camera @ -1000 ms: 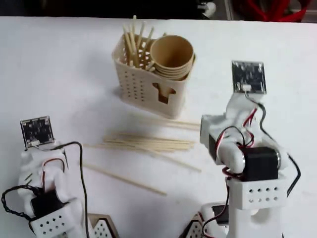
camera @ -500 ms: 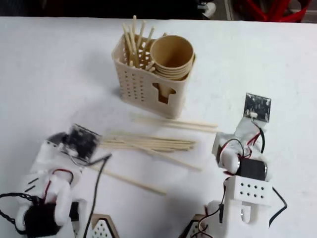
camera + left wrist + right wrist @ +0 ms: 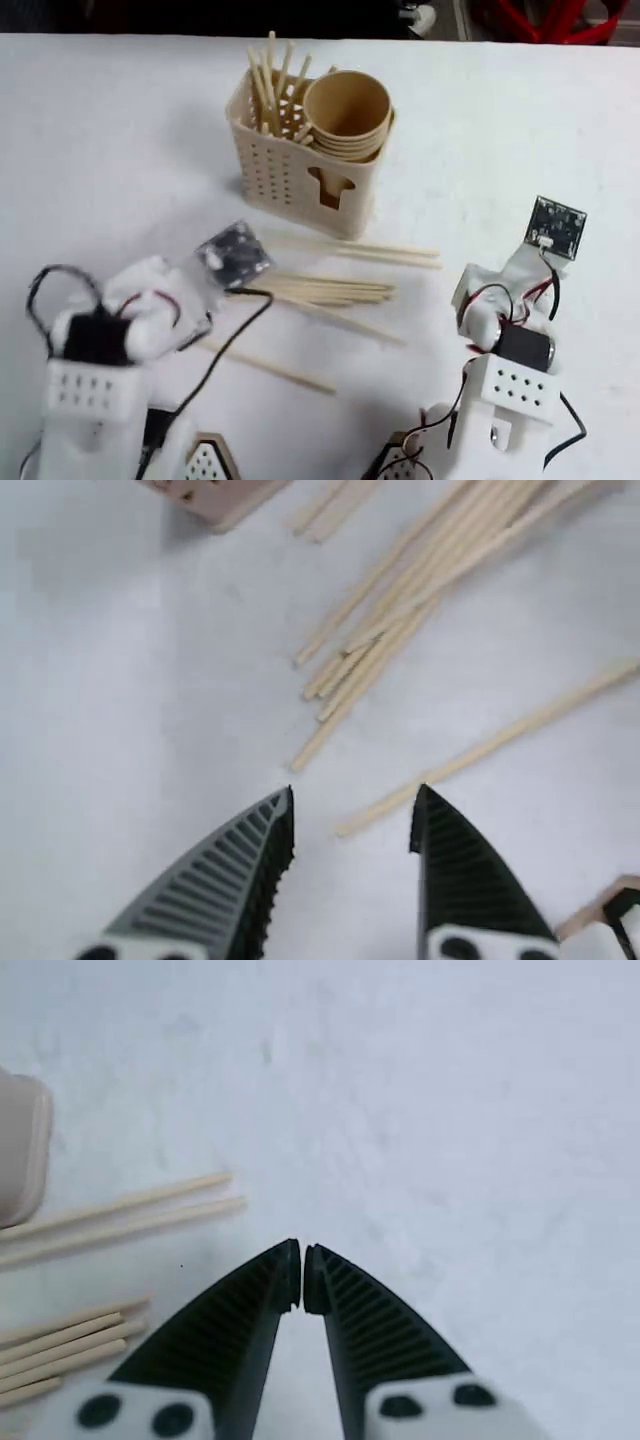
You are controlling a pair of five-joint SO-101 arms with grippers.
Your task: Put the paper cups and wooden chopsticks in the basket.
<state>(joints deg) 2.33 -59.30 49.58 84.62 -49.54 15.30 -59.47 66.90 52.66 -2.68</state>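
The cream perforated basket point(image 3: 300, 175) stands at the table's back centre, holding stacked paper cups point(image 3: 347, 108) and several upright chopsticks point(image 3: 270, 75). Loose wooden chopsticks lie in front of it: a bundle point(image 3: 320, 290), a pair point(image 3: 375, 250) and a single stick point(image 3: 265, 365). My left gripper point(image 3: 353, 800) is open just above the table, and the end of the single stick point(image 3: 480, 750) lies between its tips, with the bundle point(image 3: 400, 620) just beyond. My right gripper point(image 3: 301, 1265) is shut on nothing, over bare table beside the pair point(image 3: 120, 1215).
The left arm point(image 3: 130, 320) leans in from the front left, the right arm point(image 3: 505, 335) stands at the front right. A corner of the basket point(image 3: 210, 495) shows in the left wrist view. White table lies open to the far left and right.
The left arm has swung forward and right toward the loose chopsticks. The right arm has drawn back to the right, uncovering the pair of sticks.
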